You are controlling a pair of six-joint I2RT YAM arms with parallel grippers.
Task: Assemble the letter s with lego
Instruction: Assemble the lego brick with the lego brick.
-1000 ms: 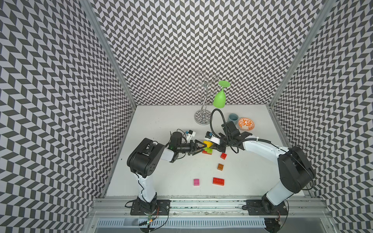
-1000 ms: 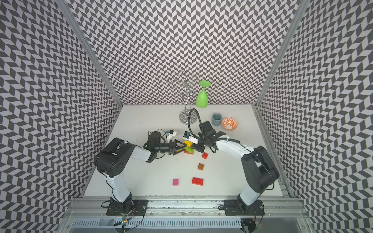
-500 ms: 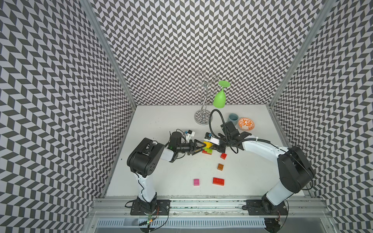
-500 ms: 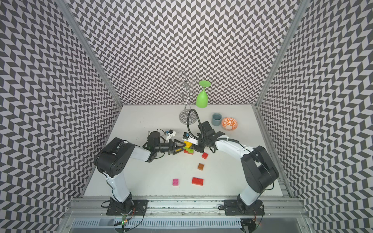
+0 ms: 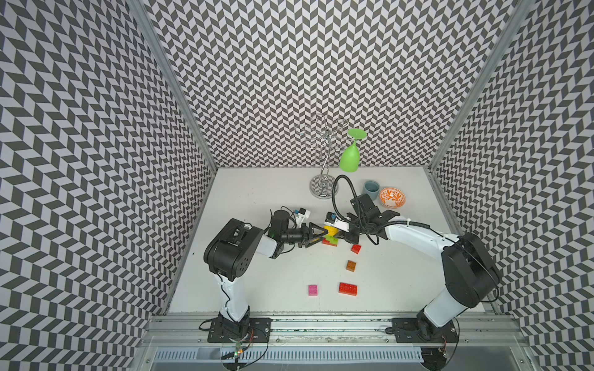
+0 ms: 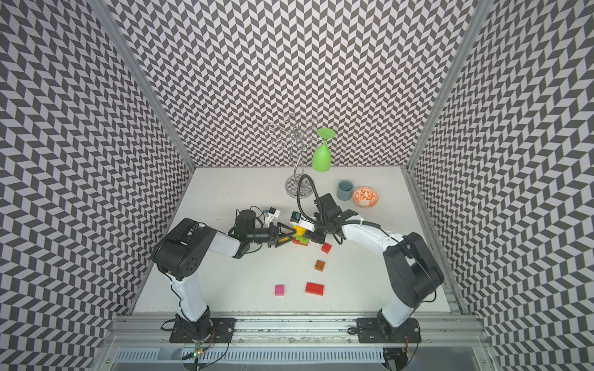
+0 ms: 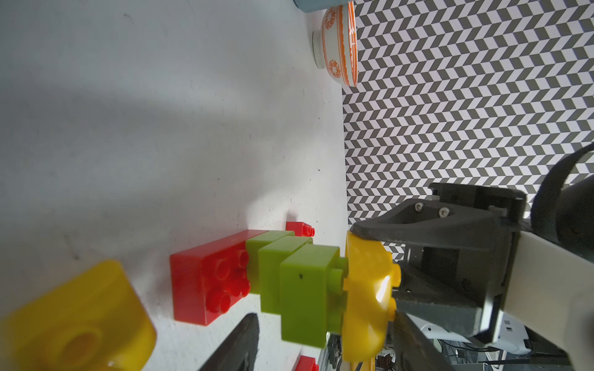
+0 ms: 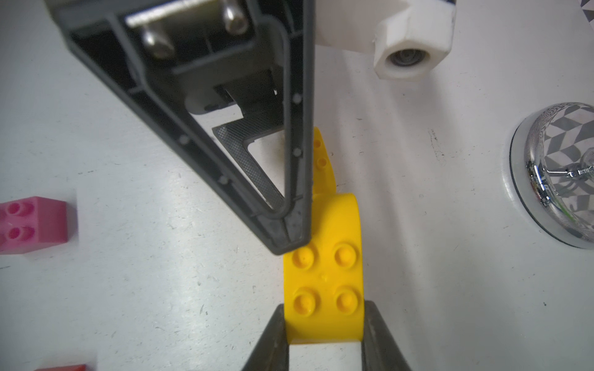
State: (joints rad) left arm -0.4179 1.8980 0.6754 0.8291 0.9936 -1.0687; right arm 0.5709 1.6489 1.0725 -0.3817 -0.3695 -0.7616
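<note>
The lego stack stands mid-table: a long red base (image 7: 209,276), stepped lime green bricks (image 7: 299,289) and a yellow brick (image 8: 323,289) on top, with green studs still showing beneath it. My right gripper (image 8: 323,310) is shut on that yellow brick's sides. My left gripper (image 7: 324,318) clamps the stack top to bottom: one finger (image 8: 289,237) rests on the yellow studs, the other (image 7: 238,343) sits under the overhanging green. Both grippers meet at the stack (image 5: 330,237) in both top views (image 6: 300,237). A second yellow brick (image 7: 74,321) lies beside it.
Loose on the table in front are a small red brick (image 5: 355,248), a brown one (image 5: 351,265), a pink one (image 5: 313,289) and a long red one (image 5: 348,288). At the back stand a glass rack (image 5: 324,190) with a green glass (image 5: 349,157), a grey cup (image 5: 371,189) and an orange bowl (image 5: 392,196).
My left gripper's jaws have drawn a little closer together around the stack. My right gripper has shifted slightly left and toward the front; no loose brick has shifted.
</note>
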